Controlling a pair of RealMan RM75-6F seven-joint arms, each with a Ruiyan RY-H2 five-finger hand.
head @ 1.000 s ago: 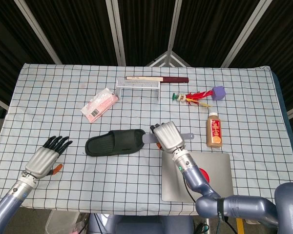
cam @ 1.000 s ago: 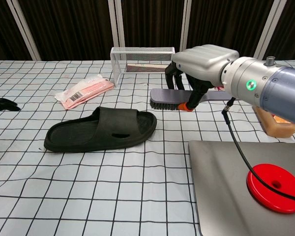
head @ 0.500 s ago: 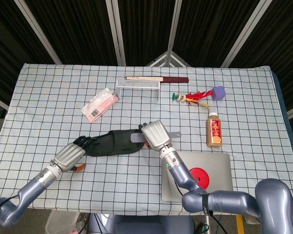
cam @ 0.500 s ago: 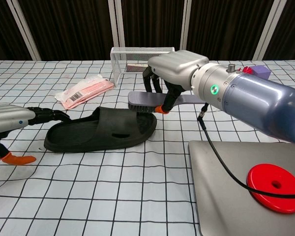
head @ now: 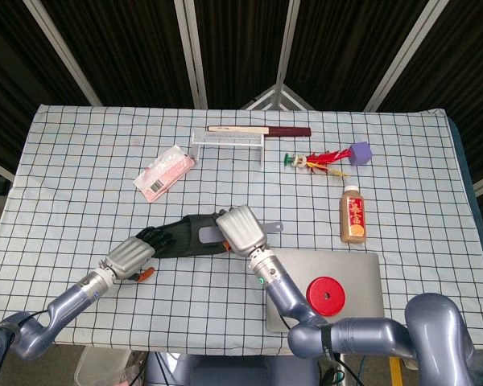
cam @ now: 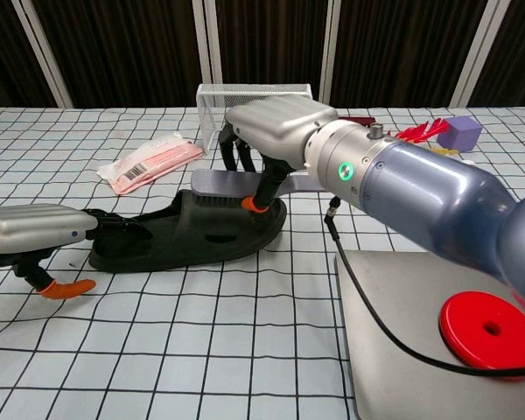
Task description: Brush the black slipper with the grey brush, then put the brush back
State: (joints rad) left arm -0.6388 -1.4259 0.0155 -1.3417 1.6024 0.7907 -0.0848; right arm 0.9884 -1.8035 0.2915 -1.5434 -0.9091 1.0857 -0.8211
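Both hands are now at the black slipper, which lies near the middle of the counter. I judge the brushing is just starting: the right hand holds the grey brush with bristles on the strap, and it should press lightly and stroke along the slipper. The left hand rests its fingers on the heel end to steady it. Its long axis runs left to right, with the toe to the right.
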